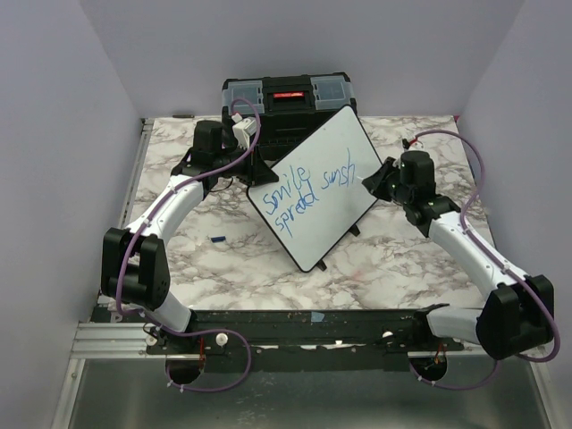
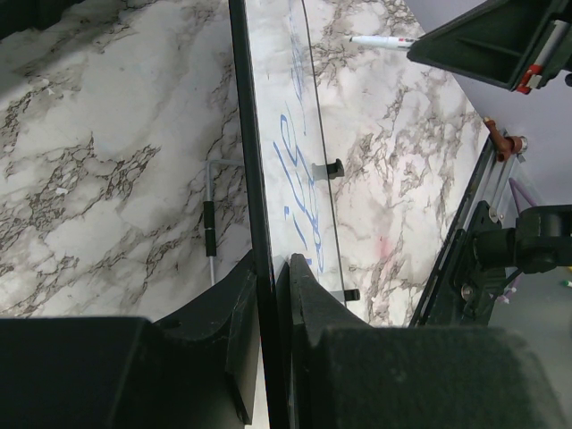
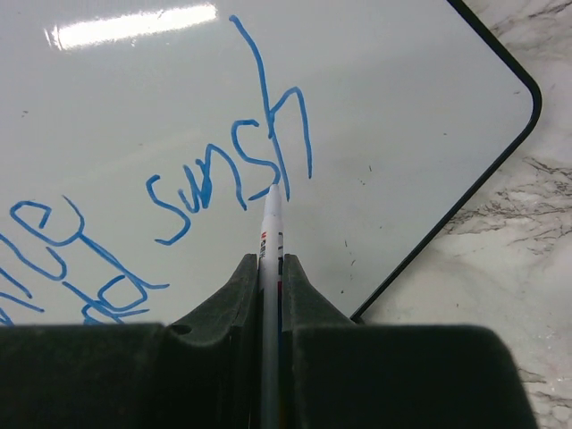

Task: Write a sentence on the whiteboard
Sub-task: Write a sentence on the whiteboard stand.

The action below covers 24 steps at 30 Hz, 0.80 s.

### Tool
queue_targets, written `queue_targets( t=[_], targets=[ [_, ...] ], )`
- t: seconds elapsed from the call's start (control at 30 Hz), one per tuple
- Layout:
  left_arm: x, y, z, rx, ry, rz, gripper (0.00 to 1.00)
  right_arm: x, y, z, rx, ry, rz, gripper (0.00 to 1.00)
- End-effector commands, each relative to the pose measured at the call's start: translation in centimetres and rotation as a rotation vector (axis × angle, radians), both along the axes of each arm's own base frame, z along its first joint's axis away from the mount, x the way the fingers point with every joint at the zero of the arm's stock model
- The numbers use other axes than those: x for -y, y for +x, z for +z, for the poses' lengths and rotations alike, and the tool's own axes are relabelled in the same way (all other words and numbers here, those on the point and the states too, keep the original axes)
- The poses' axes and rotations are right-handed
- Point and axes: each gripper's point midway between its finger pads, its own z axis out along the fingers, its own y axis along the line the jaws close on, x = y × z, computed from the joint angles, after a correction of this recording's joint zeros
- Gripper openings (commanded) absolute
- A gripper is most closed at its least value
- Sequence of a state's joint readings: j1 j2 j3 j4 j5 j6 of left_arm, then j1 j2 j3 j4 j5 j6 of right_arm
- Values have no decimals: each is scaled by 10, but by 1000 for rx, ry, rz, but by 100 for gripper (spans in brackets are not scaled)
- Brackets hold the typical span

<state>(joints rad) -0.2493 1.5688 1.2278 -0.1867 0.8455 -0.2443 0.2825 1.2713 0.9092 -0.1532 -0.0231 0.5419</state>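
The whiteboard (image 1: 344, 143) stands tilted on the marble table, turned diagonally. My left gripper (image 1: 257, 170) is shut on its left edge; in the left wrist view the fingers (image 2: 313, 295) pinch the black rim of the whiteboard (image 2: 273, 107). The sentence (image 1: 304, 192) reads "Smile spread sunsh" in blue. My right gripper (image 1: 371, 179) is shut on a white marker (image 3: 271, 228). The marker's tip is held off the whiteboard (image 3: 384, 98), near the "h" in the sentence (image 3: 232, 170). The marker (image 2: 380, 40) also shows in the left wrist view.
A black toolbox (image 1: 286, 98) stands behind the board at the table's back edge. A small blue cap (image 1: 217, 239) lies on the marble left of the board. A thin white and black stick (image 2: 210, 228) lies beside the board's rim. A metal rail (image 1: 116, 335) runs along the near edge.
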Motion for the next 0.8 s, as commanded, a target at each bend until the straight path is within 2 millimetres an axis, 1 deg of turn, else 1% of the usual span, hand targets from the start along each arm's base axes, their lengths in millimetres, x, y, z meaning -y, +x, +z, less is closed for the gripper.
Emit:
queue_targets(
  t=[0.0, 0.17, 0.4, 0.6, 0.77],
  targets=[
    [3, 7, 30, 202, 5, -29, 0, 11, -5, 4, 15, -39, -45, 1],
    [2, 7, 29, 203, 7, -27, 0, 15, 1, 8, 30, -63, -61, 1],
    [3, 8, 29, 201, 7, -29, 0, 17, 13, 5, 28, -60, -78, 1],
    [3, 9, 28, 200, 7, -30, 0, 15, 23, 3, 22, -38, -77, 1],
    [3, 9, 27, 198, 8, -28, 0, 19, 32, -1, 19, -30, -97, 1]
  ],
)
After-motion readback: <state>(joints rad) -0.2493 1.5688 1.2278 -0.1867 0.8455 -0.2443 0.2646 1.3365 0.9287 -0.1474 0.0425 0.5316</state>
